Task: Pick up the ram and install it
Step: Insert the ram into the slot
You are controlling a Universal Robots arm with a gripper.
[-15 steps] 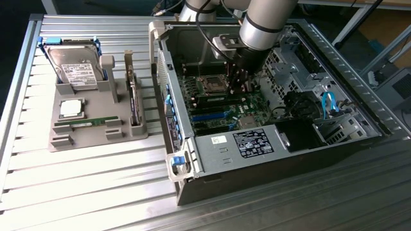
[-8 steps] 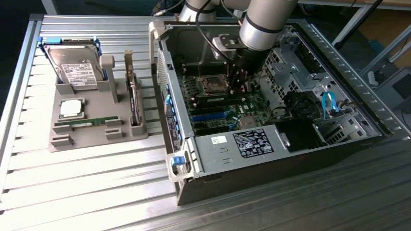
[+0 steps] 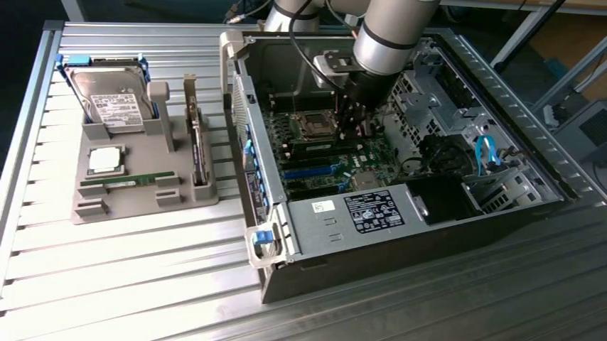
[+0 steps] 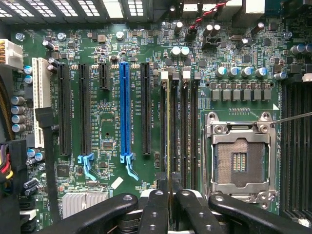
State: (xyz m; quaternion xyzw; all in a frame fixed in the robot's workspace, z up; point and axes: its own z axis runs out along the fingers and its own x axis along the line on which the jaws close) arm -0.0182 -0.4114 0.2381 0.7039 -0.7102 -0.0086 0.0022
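In the wrist view I see the ram (image 4: pixel 168 136) edge-on, a thin yellowish line that runs out from between my black fingers (image 4: pixel 192 212). My gripper (image 4: pixel 169 207) is shut on it. The stick hangs in line with a black memory slot (image 4: pixel 171 117) that has a white latch (image 4: pixel 164 74) at its far end; whether they touch I cannot tell. In the exterior view the arm reaches down into the open computer case (image 3: pixel 284 234), with the gripper (image 3: pixel 356 124) just above the motherboard (image 3: pixel 351 167), beside the processor socket (image 3: pixel 313 126).
A second memory slot (image 4: pixel 188 117), the open processor socket (image 4: pixel 239 161) and a blue expansion slot (image 4: pixel 126 112) flank the stick. Left of the case a grey tray (image 3: pixel 133 206) holds a hard drive (image 3: pixel 114 103), a silver processor chip (image 3: pixel 104 160) and a green stick (image 3: pixel 128 182) standing on edge.
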